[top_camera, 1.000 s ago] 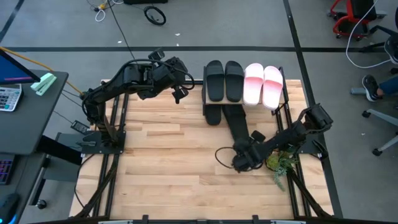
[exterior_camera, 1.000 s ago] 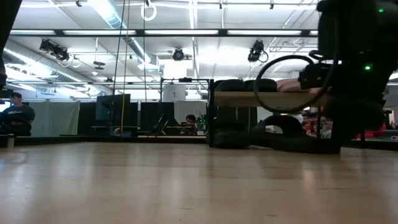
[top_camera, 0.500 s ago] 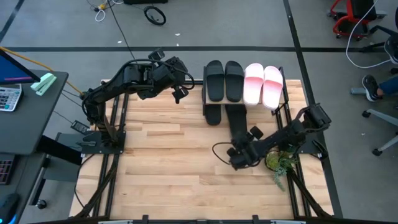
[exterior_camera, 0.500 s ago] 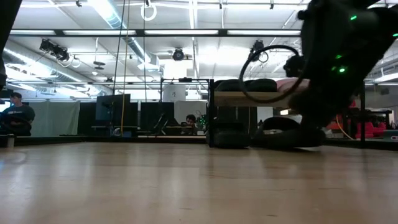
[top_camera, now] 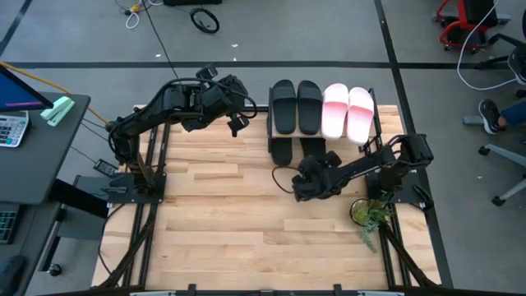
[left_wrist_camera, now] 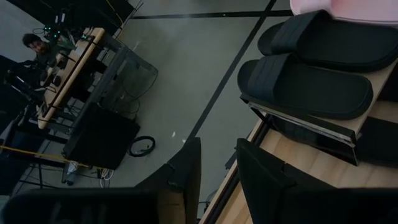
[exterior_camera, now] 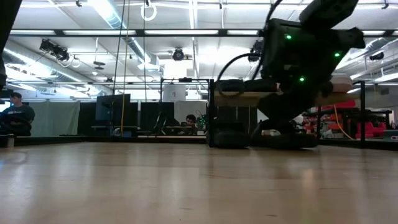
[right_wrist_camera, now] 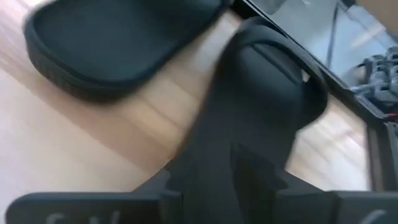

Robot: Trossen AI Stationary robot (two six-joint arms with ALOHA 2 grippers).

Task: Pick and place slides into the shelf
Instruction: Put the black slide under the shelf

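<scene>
While the left gripper (top_camera: pixel 237 123) hangs narrowly parted beside the shelf (top_camera: pixel 377 119), the right gripper (top_camera: pixel 306 182) is closing on a black slide (right_wrist_camera: pixel 249 124) on the wooden table (top_camera: pixel 214 214); a person (exterior_camera: pixel 15 112) sits in the room behind.

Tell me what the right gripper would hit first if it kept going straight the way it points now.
Most likely the black slide right in front of it: the right gripper points toward the shelf, and the right wrist view shows that slide's strap filling the space ahead. Whether they already touch is unclear.

Bright ceiling strip lights (exterior_camera: pixel 186 32) glare; right wrist view motion-blurred; shadows soft.
</scene>
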